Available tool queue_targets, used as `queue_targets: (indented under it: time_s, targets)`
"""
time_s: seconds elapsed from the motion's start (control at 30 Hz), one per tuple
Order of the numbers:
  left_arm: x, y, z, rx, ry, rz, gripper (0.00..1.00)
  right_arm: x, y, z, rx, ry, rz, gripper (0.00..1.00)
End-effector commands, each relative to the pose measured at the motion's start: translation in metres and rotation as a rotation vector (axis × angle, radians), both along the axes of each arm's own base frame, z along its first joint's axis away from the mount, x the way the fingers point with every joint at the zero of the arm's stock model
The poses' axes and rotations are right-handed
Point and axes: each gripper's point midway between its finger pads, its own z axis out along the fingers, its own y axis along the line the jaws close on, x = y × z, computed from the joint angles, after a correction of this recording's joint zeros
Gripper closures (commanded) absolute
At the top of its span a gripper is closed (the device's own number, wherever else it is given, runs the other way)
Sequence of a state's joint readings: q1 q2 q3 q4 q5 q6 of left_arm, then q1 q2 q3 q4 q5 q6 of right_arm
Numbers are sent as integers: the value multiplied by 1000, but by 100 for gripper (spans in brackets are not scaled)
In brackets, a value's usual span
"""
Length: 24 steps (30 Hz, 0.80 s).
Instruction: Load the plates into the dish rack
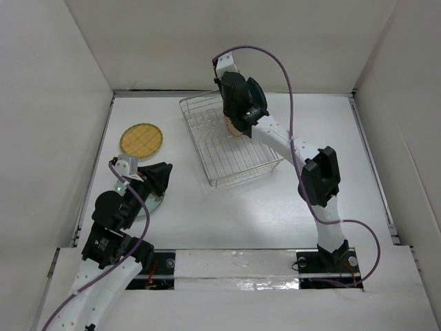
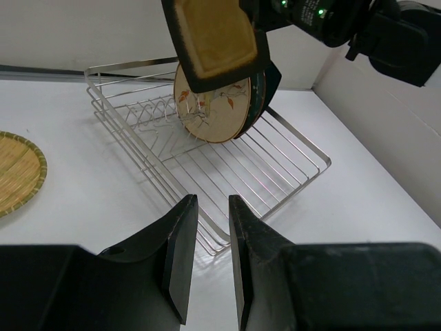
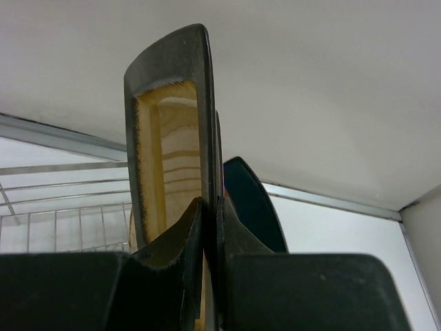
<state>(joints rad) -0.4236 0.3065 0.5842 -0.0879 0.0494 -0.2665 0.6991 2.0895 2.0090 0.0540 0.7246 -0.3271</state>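
The silver wire dish rack (image 1: 238, 155) lies at the table's middle back. In the left wrist view a cream floral plate (image 2: 213, 114) stands in the rack (image 2: 275, 162), with a dark teal plate (image 2: 267, 86) right behind it. My right gripper (image 3: 210, 207) is shut on the rim of the amber black-rimmed square plate (image 3: 169, 158) and holds it upright above those two (image 2: 213, 34). The yellow checked plate (image 1: 141, 140) lies flat to the left of the rack. My left gripper (image 2: 210, 207) is open and empty, above a pale green plate (image 1: 155, 202). The teal square plate is the one behind the floral plate.
White walls enclose the table on three sides. The yellow plate's edge also shows in the left wrist view (image 2: 17, 172). The right arm's purple cable (image 1: 286, 83) loops over the rack's far right corner.
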Motion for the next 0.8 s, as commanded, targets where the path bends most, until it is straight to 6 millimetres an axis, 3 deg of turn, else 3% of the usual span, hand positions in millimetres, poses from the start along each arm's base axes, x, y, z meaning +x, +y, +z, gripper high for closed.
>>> queue_targets:
  time_s: [0.0, 0.07, 0.1, 0.13, 0.37, 0.57, 0.77]
  targets:
    - [1, 1, 16, -14, -48, 4, 78, -23, -6, 111, 110, -221, -29, 100]
    - [1, 0, 16, -13, -47, 0, 78, -26, -6, 114, 108, -202, -13, 100]
    - [1, -1, 16, -12, -47, -3, 78, -27, -4, 106, 72, -152, 3, 100]
    - [1, -1, 16, -12, -46, -5, 78, -30, -6, 113, 84, -148, 3, 100]
    - [2, -1, 15, -11, -41, -5, 78, -48, -7, 115, 66, -61, 26, 100]
    - [2, 0, 15, -11, -39, 0, 78, -50, -8, 88, 33, 57, 44, 100]
    - [3, -1, 14, -10, -37, -1, 78, -39, -18, 57, 44, 145, 38, 100]
